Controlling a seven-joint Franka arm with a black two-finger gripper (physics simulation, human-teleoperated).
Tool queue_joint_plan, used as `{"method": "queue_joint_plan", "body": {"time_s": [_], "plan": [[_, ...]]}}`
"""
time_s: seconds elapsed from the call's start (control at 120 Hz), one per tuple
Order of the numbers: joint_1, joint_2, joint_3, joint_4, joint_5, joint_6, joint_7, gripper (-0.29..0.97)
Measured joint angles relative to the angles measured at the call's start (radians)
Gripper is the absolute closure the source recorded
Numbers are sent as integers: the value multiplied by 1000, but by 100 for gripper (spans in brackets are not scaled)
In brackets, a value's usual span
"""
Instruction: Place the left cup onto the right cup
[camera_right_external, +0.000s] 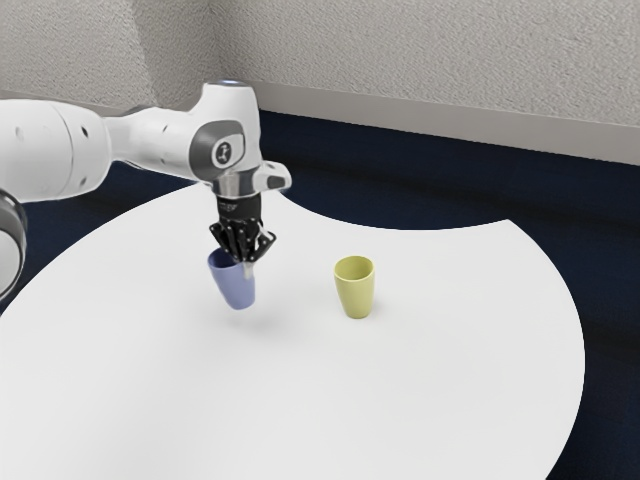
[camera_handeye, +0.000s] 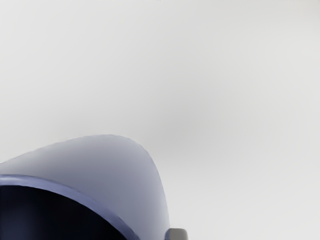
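Broad, round, smooth white table (camera_right_external: 400, 400) across most of the exterior view, rim curving away on that view's right, far edge cut by a shallow inward curve. Same plain white table top (camera_handeye: 210, 75) in the wrist view. Dark navy floor (camera_right_external: 450, 185) beyond and around it. Pale grey baseboard strip (camera_right_external: 450, 112) at the foot of a rough, light grey textured wall (camera_right_external: 450, 45).

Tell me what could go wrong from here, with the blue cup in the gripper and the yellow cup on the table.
1. The gripper pinches the blue cup only at its rim, and the cup hangs tilted above the table; it may slip or swing.
2. The yellow cup stands free and unsupported; a tilted or off-centre approach could knock it over.
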Motion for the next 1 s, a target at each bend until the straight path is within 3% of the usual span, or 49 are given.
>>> {"method": "queue_joint_plan", "body": {"time_s": [0.433, 1.0], "plan": [[-102, -15, -8, 139, 78, -107, -32, 78], [-230, 56, -15, 321, 139, -196, -79, 78]]}}
